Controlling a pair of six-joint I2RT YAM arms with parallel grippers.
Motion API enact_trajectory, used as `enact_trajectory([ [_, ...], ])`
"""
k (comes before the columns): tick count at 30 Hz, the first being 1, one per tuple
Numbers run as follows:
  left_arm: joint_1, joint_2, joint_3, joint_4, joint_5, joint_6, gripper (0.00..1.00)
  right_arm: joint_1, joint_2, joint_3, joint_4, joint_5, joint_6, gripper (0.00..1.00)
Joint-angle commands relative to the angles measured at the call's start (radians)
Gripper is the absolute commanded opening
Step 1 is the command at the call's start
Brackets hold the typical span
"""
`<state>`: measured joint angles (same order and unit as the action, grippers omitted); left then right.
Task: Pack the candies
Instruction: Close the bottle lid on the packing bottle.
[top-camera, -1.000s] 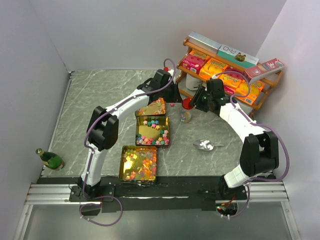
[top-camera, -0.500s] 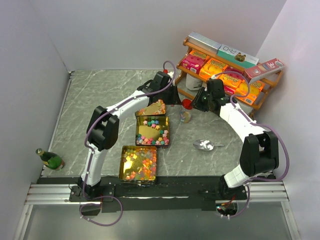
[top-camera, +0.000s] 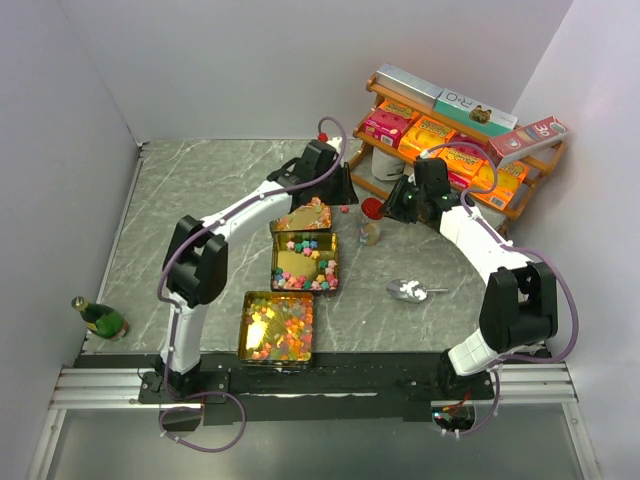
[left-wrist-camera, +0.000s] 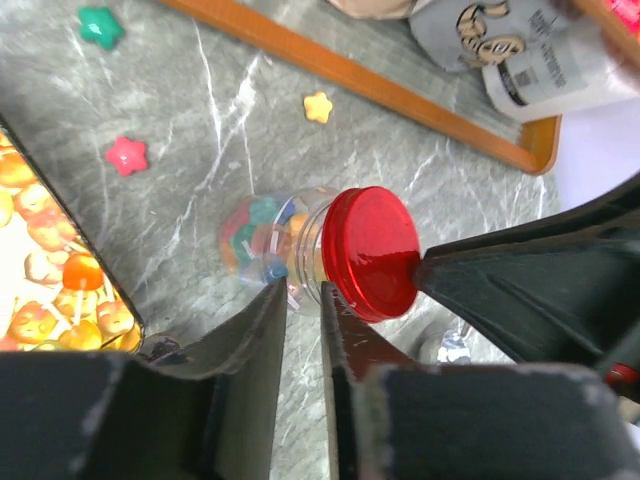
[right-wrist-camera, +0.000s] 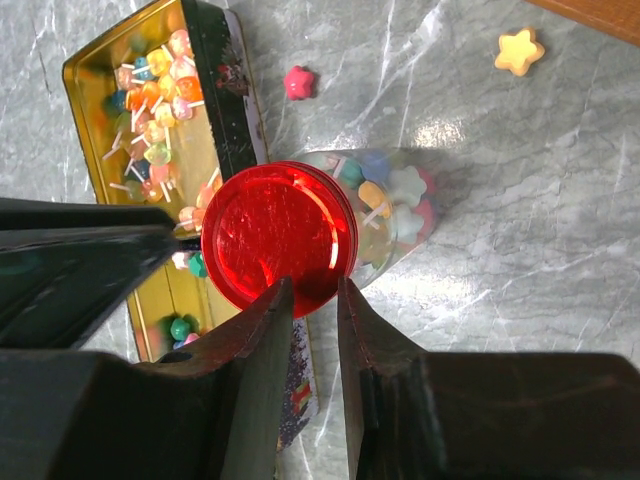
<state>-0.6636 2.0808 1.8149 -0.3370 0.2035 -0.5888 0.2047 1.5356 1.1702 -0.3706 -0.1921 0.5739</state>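
Small clear jar (left-wrist-camera: 262, 248) stands on the grey marble tabletop (top-camera: 200, 200), far centre, just left of the wooden shelf (top-camera: 520, 205). Red lid (right-wrist-camera: 278, 235) sits on top of it. The candies (right-wrist-camera: 392, 205) are partly inside the jar, mixed colours, some on thin sticks. More fill three gold tins left of the jar: near tin (top-camera: 250, 345), middle tin (top-camera: 292, 262), and far tin (top-camera: 322, 205), which is tilted, one edge up. A few loose star candies lie on the tabletop by the jar: pink (left-wrist-camera: 126, 155), yellow (left-wrist-camera: 318, 106), green (left-wrist-camera: 100, 25). Left tool (left-wrist-camera: 302, 290) reaches in from the left, tips just left of the lid, a little short of it. Its jaws are a narrow slit apart, bare tabletop shows through, nothing pinched. Right tool (right-wrist-camera: 312, 288) comes from the right, tips against the lid's rim. Its jaws are also only a slim gap apart, with the lid edge showing in that gap. Cannot tell whether it actually pinches the rim or just touches it. Both tools point at the lid from opposite sides. Metal scoop (top-camera: 412, 290) with something white in it lies on the tabletop, nearer and to the right of the jar, well apart from it. Green bottle (top-camera: 100, 317) lies at the near left edge. The shelf holds orange and pink boxes (top-camera: 430, 130).
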Motion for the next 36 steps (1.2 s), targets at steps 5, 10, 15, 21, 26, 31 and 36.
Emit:
enact_trajectory([
  [5, -0.007, -0.108, -0.034, 0.093, 0.019, -0.009, 0.47, -0.001, -0.005, 0.019, 0.010, -0.010, -0.025, 0.32],
  [10, -0.008, -0.068, -0.017, 0.083, 0.108, 0.001, 0.61, -0.002, -0.006, 0.028, 0.004, -0.009, -0.035, 0.32],
  [15, -0.007, -0.033, -0.008, 0.049, 0.132, 0.009, 0.58, -0.001, -0.003, 0.032, 0.001, -0.013, -0.042, 0.32],
  [21, -0.008, 0.002, 0.014, 0.014, 0.139, 0.018, 0.49, -0.001, 0.006, 0.039, -0.002, -0.013, -0.045, 0.32],
  [26, -0.010, 0.041, 0.035, -0.011, 0.132, 0.023, 0.46, -0.002, 0.008, 0.049, -0.005, -0.009, -0.046, 0.32],
  [31, -0.013, 0.058, 0.041, -0.025, 0.090, 0.017, 0.38, -0.002, 0.009, 0.055, -0.007, -0.004, -0.052, 0.32],
  [36, -0.013, 0.027, 0.015, 0.007, 0.066, 0.014, 0.44, -0.002, 0.024, 0.071, -0.007, 0.005, -0.060, 0.33],
])
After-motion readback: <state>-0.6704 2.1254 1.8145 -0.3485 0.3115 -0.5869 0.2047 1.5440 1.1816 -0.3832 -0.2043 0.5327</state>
